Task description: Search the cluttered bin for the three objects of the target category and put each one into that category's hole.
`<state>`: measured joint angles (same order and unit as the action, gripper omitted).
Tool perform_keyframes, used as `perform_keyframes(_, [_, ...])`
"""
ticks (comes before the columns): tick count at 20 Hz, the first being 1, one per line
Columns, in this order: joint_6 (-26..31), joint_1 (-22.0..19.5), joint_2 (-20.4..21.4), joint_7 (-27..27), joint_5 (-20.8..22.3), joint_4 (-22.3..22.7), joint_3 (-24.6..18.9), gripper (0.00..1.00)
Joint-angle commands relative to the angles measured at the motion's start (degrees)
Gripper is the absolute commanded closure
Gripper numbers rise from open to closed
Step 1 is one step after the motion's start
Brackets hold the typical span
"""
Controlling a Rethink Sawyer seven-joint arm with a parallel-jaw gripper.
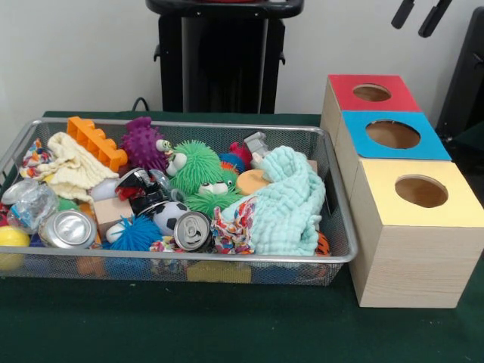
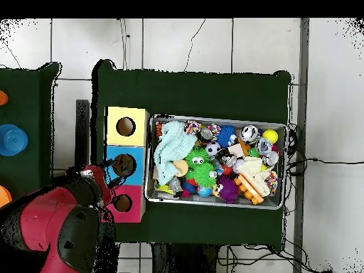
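Note:
A wire mesh bin [image 1: 344, 253] [image 2: 220, 119] is heaped with clutter. Two metal cans [image 1: 68, 228] [image 1: 192, 230] lie at its front, open ends toward the camera. A mint cloth [image 1: 291, 200] [image 2: 173, 149] covers the right end, and a cream cloth [image 1: 72, 170] lies at the left. Among them sit a green fuzzy toy [image 1: 197, 168], a purple spiky toy [image 1: 144, 142], an orange brick [image 1: 96, 141] and a soccer ball [image 1: 168, 215]. Red [image 1: 372, 92], blue [image 1: 393, 134] and yellow [image 1: 421, 191] topped boxes with holes stand beside the bin. My gripper [image 1: 418, 15] hangs open and empty, high above the boxes.
In the overhead view the red arm [image 2: 64, 227] sits low left, beside the row of boxes [image 2: 126, 126]. A second green table at the left edge carries a blue round object [image 2: 11, 139]. Green cloth lies bare in front of the bin [image 1: 189, 325].

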<state>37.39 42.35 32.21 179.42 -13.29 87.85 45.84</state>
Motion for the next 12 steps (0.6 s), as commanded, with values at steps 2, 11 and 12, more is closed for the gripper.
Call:
perform_keyframes(2, [-1.8, -2.2, 0.8, -1.3, 2.9, 6.0, -8.1, 0.0])
perform_keyframes(11, [-1.5, -2.0, 0.7, -0.9, 3.2, 5.6, -8.1, 0.0])
perform_keyframes(12, [-1.5, -2.0, 0.7, -0.9, 3.3, 5.6, -8.1, 0.0])
